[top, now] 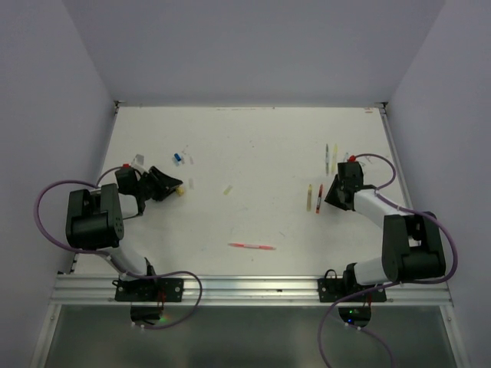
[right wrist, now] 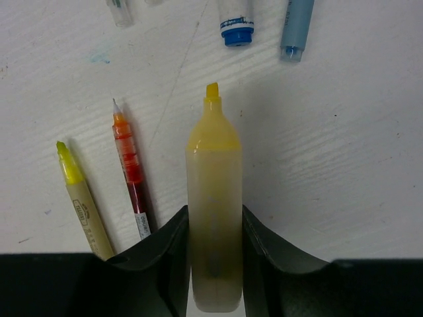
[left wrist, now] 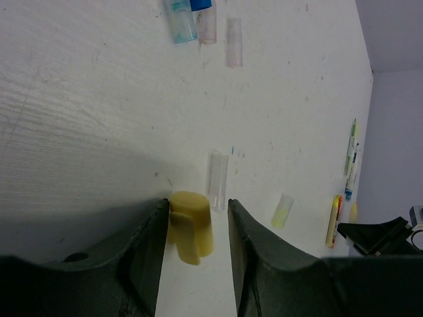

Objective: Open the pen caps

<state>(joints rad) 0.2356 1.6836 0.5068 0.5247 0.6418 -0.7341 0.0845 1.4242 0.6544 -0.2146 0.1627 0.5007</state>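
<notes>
My left gripper (left wrist: 197,205) is open low over the table, its jaws on either side of a loose yellow pen cap (left wrist: 190,226). The cap touches one finger and stands apart from the other. In the top view this gripper (top: 170,186) is at the left with the cap (top: 179,191) at its tips. My right gripper (right wrist: 213,212) is opening around an uncapped yellow highlighter pen (right wrist: 213,172), tip pointing away. In the top view it (top: 335,193) is at the right. A clear cap (left wrist: 218,178) and a pale yellow cap (left wrist: 283,211) lie beyond the left jaws.
A red pen (right wrist: 129,165) and a yellow-green pen (right wrist: 79,198) lie uncapped left of the highlighter. A blue-and-white pen (right wrist: 236,20) and a blue one (right wrist: 296,26) lie beyond it. A pink pen (top: 252,246) lies near the front middle. Blue caps (top: 178,158) lie behind the left gripper.
</notes>
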